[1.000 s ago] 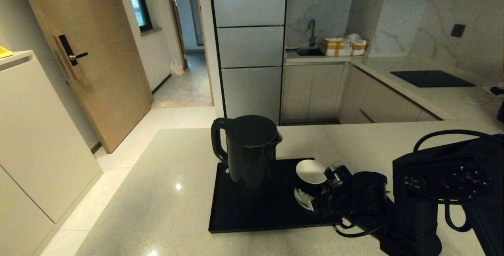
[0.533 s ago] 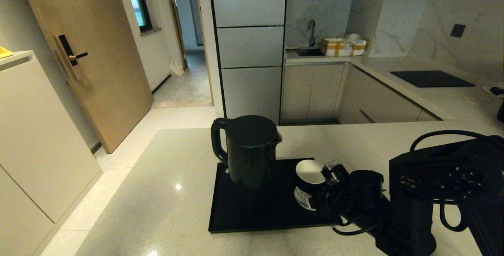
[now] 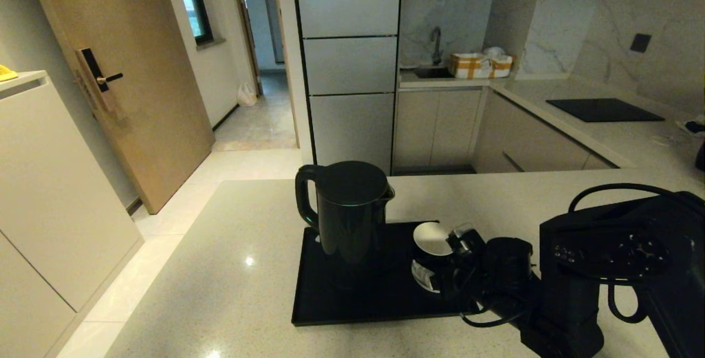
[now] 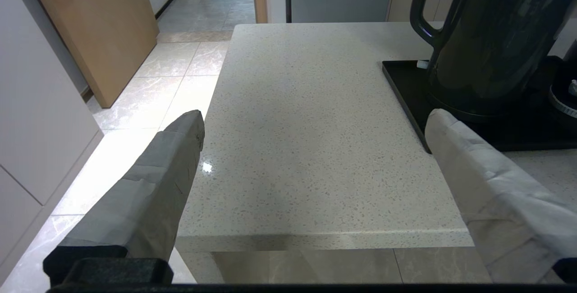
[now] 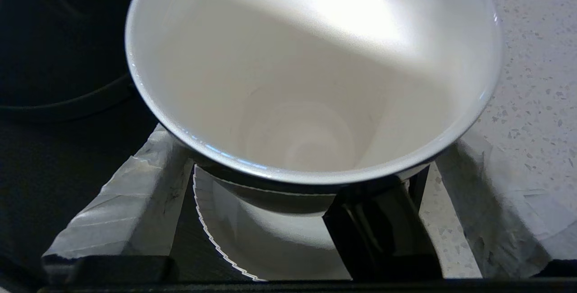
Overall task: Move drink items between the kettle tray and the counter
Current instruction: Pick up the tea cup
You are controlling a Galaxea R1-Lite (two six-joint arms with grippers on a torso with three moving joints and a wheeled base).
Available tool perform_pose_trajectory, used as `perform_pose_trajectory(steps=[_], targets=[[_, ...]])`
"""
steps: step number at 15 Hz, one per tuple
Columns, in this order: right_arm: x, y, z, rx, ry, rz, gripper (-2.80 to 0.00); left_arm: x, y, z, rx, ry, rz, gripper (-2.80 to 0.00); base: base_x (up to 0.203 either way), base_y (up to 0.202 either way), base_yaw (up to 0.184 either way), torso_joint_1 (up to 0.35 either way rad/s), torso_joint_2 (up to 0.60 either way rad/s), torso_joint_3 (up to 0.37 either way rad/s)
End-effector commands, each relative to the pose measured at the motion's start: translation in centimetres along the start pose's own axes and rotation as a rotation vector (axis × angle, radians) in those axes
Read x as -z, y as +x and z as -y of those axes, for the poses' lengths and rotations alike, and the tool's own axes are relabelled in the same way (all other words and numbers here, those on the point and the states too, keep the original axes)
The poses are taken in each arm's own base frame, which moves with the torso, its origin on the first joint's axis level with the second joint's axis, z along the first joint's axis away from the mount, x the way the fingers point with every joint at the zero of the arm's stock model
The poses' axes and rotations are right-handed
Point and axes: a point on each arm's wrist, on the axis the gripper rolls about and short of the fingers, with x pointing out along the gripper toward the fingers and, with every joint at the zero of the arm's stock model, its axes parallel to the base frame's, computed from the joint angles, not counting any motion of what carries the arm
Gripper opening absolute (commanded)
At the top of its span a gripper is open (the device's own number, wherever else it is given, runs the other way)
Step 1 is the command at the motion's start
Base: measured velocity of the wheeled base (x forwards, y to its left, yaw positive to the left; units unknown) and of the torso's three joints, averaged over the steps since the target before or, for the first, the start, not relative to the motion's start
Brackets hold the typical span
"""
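Reaching in from the near right: right gripper [image 5: 311, 185], jaws spread wide, taped fingers [image 5: 130, 194] flanking the lower body of the cup [image 3: 433, 241] on either side; whether the pads press the cup wall cannot be told, and nothing is lifted.

Cup: small, black outside, white inside, upright on a white saucer [image 5: 234, 234] with a scalloped edge, at the right end of the kettle tray [image 3: 352, 303].

Kettle [image 3: 348, 210]: tall, glossy black, flat lid, handle toward the left, upright on the same tray, just beside the cup and apart from it.

Tray: flat, black, low-rimmed, lying on the beige speckled bench [image 3: 220, 270].

Left gripper [image 4: 311, 130]: fully open, empty, hovering off the near edge of the bench, left of the tray, touching nothing.

Black cooktop panel [image 3: 605, 109]: set into the far worktop at right.
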Motion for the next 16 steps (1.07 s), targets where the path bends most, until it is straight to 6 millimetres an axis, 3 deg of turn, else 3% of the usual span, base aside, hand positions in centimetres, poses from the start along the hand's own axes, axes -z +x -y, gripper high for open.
perform_pose_trajectory(steps=[1, 16], targets=[[0.08, 0.14, -0.01, 0.000, -0.002, 0.005, 0.00, 0.00, 0.00, 0.00, -0.002, 0.000, 0.000, 0.00, 0.000, 0.000, 0.000, 0.000, 0.00, 0.000], [-0.54, -0.11, 0.10, 0.034, -0.003, 0.021, 0.00, 0.00, 0.00, 0.00, 0.000, 0.000, 0.000, 0.00, 0.000, 0.000, 0.000, 0.000, 0.00, 0.000]])
